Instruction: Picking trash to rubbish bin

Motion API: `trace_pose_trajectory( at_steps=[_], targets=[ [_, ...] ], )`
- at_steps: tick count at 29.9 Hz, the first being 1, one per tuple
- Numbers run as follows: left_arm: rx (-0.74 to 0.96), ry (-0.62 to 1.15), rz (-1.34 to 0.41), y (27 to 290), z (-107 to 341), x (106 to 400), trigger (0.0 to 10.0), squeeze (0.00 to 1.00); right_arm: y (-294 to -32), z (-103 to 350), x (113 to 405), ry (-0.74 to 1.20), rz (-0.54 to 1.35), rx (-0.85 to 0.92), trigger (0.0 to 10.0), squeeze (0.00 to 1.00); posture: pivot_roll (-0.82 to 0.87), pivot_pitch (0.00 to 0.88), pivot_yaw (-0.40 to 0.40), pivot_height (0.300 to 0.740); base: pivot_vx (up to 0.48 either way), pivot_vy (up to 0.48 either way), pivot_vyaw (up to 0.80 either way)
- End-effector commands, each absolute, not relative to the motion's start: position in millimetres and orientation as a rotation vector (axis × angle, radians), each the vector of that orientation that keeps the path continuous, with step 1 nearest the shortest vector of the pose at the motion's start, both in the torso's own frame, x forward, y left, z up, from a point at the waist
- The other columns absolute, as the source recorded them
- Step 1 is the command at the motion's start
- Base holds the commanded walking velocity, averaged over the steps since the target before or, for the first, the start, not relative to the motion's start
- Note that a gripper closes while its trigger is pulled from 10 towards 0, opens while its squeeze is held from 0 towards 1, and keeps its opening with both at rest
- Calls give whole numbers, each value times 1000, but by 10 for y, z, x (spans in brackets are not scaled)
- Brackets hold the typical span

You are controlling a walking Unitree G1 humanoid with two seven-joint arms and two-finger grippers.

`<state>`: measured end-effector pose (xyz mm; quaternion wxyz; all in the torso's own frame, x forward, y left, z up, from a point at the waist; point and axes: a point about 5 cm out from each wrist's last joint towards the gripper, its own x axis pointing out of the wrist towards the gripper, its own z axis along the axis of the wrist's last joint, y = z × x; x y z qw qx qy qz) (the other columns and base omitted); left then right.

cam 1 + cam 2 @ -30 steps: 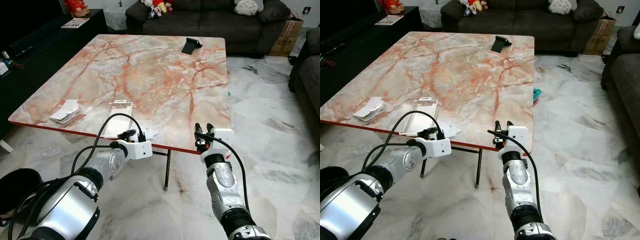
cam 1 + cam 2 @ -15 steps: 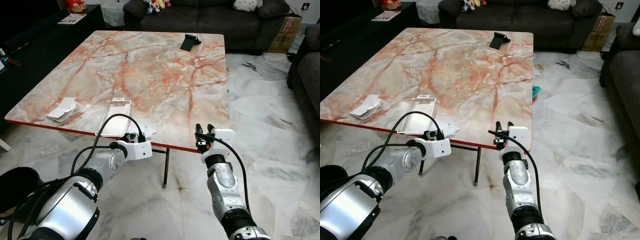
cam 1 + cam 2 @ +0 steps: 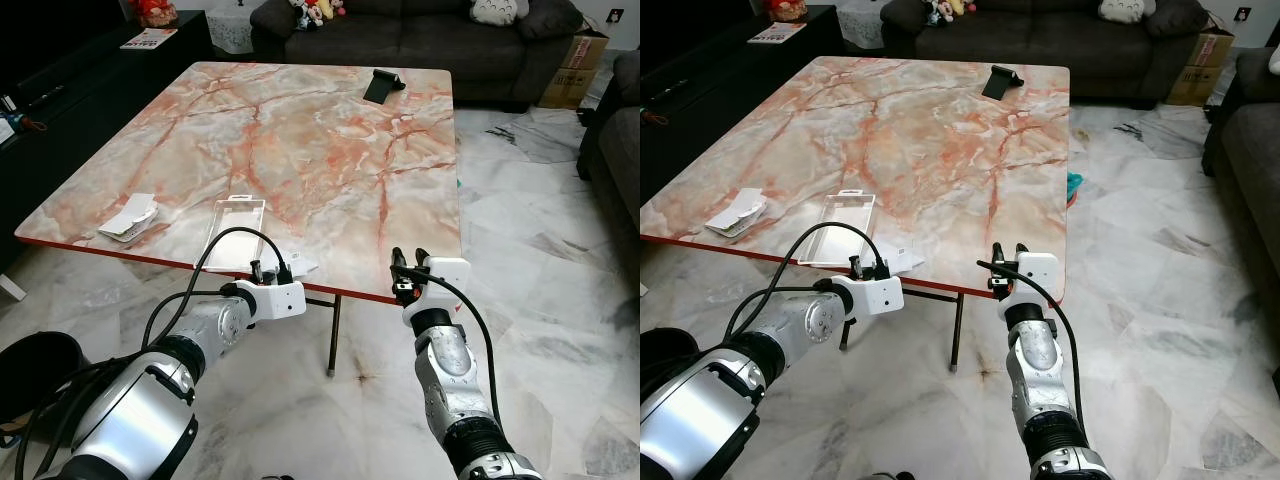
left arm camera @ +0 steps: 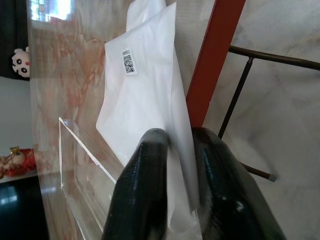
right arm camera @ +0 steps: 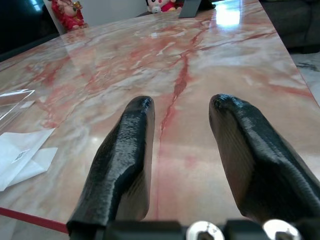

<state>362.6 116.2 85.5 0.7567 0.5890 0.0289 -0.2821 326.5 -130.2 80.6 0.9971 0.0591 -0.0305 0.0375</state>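
Observation:
A white paper packet (image 3: pixel 299 265) with a small barcode label lies at the front edge of the marble table (image 3: pixel 300 140), overhanging it a little. My left gripper (image 3: pixel 268 268) is at that edge, and in the left wrist view its fingers (image 4: pixel 150 165) are shut on the packet (image 4: pixel 145 95). A clear plastic package (image 3: pixel 238 232) lies just behind it. Crumpled white paper (image 3: pixel 128 220) sits near the front left corner. My right gripper (image 3: pixel 408 257) hovers open at the front right edge with nothing between its fingers (image 5: pixel 135 135).
A black rubbish bin (image 3: pixel 30 365) stands on the floor at my lower left. A black phone stand (image 3: pixel 382 86) sits at the table's far side, with a dark sofa (image 3: pixel 420 30) behind. Marble floor stretches to the right.
The view has shifted slightly. My left gripper's fingers have tipped more upright at the table edge around the packet. The right arm holds its place.

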Motion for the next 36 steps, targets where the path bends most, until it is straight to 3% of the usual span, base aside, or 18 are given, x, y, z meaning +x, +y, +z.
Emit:
trace_pose_trajectory(
  at_steps=[1,11,16,17,22,24,36],
  targets=[
    [1270,5,-602,1123,1004,3691,0,0,-1274,865,3297,-76,81,119,10000,0,156,57,56,740,0,0,0],
    [1252,-76,-600,1126,1144,3707,0,0,-1271,885,3318,-80,82,120,10000,0,162,51,60,740,0,0,0],
    [1130,-244,-464,1093,1419,3716,196,0,-1273,900,3329,-86,80,121,10000,0,168,42,64,740,0,0,0],
    [1010,-288,-361,1104,1520,3729,10000,0,-1269,910,3339,-88,80,122,10000,0,179,36,63,740,0,0,0],
    [828,-315,-214,1176,1565,3725,10000,0,-1240,964,3367,-106,83,128,10000,0,179,31,63,740,0,0,0],
    [633,-300,-146,1209,1558,3708,10000,0,-1245,1044,3400,-138,71,130,10000,0,179,24,64,740,0,0,0],
    [279,-253,-33,1405,1402,3553,10000,0,-1370,1163,3436,-203,16,120,10000,0,176,0,66,740,0,0,0]
  ],
)
